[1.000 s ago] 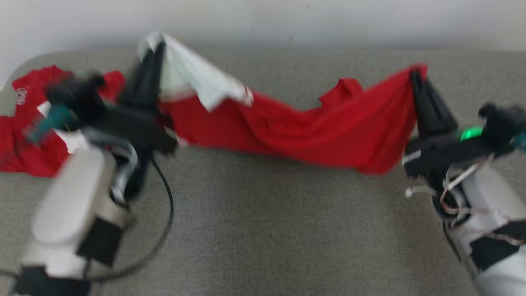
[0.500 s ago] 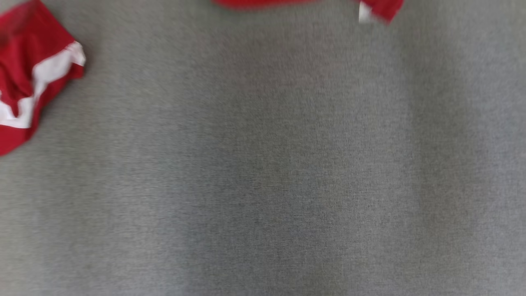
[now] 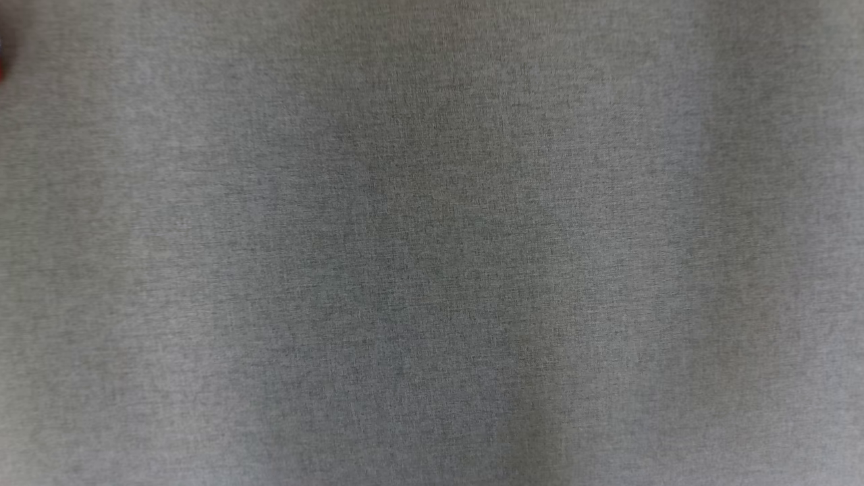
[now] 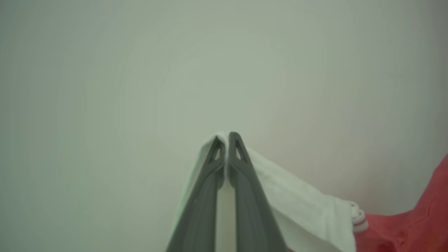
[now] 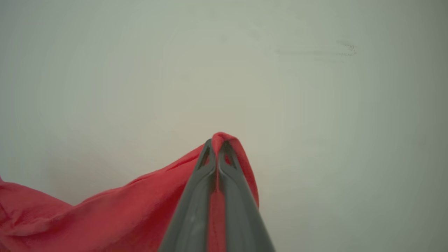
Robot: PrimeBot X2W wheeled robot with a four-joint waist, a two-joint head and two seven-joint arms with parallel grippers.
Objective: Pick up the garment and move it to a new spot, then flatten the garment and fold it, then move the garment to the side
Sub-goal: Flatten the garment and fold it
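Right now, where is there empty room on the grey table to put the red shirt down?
The grey surface is bare across the middle, the right side and the near edge. Its upper left edge is the crowded bit: a sliver of red cloth pokes in there. The garment is pinched in the left tool and the right tool, both shut.

Surface — grey woven fabric, softly shadowed in vertical bands. Wall — plain, pale, evenly lit. Faint scuff on it.
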